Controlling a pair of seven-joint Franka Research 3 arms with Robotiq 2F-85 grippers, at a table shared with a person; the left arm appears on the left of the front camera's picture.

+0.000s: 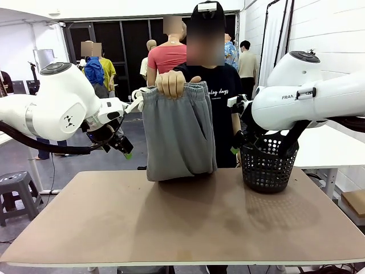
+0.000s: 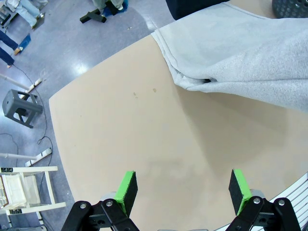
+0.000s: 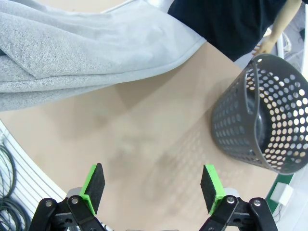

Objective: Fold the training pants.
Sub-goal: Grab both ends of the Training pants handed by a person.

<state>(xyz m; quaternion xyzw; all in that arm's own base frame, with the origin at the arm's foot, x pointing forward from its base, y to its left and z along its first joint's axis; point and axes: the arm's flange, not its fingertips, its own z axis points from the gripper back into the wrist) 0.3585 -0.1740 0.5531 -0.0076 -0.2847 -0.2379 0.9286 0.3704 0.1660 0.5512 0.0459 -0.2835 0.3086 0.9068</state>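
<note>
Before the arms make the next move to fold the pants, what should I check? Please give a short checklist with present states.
1. Left tool open, holding nothing: ok.
2. Right tool open, holding nothing: ok.
3. Training pants lying flat on the table: not ok; the person's hand holds them up by the waistband.
4. Basket apart from the pants: ok.
5. How the legs are layered: cannot tell.

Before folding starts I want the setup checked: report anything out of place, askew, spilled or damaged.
Nothing is spilled or damaged. The training pants are not laid flat: a person's hand holds them up by the waistband, lower end touching the table. The black basket stands upright on the table's right side.
</note>
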